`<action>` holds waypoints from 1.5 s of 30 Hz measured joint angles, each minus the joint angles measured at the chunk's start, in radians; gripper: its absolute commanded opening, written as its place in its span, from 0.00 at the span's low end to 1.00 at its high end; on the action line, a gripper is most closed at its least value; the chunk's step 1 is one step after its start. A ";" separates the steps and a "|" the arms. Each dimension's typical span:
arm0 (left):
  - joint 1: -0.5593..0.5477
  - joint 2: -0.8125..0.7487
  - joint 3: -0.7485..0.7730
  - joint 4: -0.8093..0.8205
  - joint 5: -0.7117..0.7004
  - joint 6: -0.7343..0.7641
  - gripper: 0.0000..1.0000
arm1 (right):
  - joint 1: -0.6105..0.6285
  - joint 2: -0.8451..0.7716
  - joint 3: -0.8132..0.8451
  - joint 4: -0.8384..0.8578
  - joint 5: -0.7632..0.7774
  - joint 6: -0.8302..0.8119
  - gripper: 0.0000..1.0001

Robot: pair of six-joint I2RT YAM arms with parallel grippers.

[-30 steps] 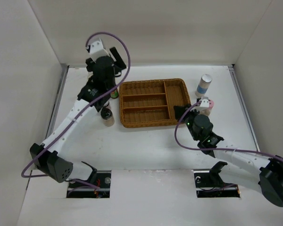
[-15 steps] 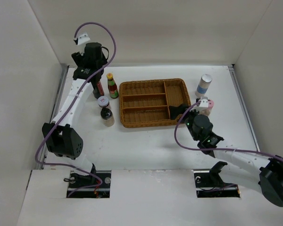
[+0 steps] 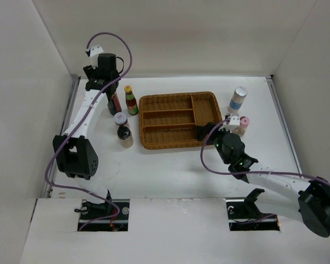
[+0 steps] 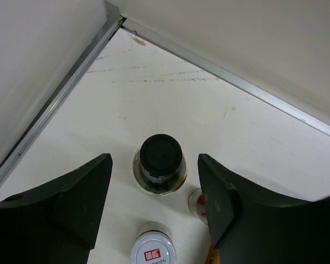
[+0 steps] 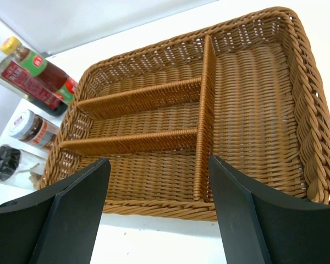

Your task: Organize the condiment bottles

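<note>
Left gripper (image 4: 153, 162) shifted toward left wall over white table (image 3: 170, 165).

We find the divided tray (image 3: 170, 119) mid-table, with 4 bottles (image 3: 131, 100) just left of it and 2 containers (image 3: 237, 100) right.

Bright, even light from overhead; shadows on the white counter (image 3: 170, 165) are soft and faint. Wrist views are sharp, bowing slightly at their edges.

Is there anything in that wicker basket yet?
Empty. All compartments of the wicker basket show only bare weave. The yellow-capped sauce bottle and pink-lidded jar stand outside it on the table.
</note>
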 measured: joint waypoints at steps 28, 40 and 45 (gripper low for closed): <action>0.026 0.098 0.000 0.033 0.013 0.019 0.10 | 0.014 0.042 0.017 -0.001 -0.004 -0.005 0.78; 0.028 0.098 0.138 -0.013 0.014 0.077 0.10 | 0.019 0.042 0.019 0.000 -0.007 -0.008 0.78; 0.026 0.098 0.275 -0.017 0.015 0.087 0.09 | 0.019 0.042 0.019 0.000 -0.007 -0.008 0.79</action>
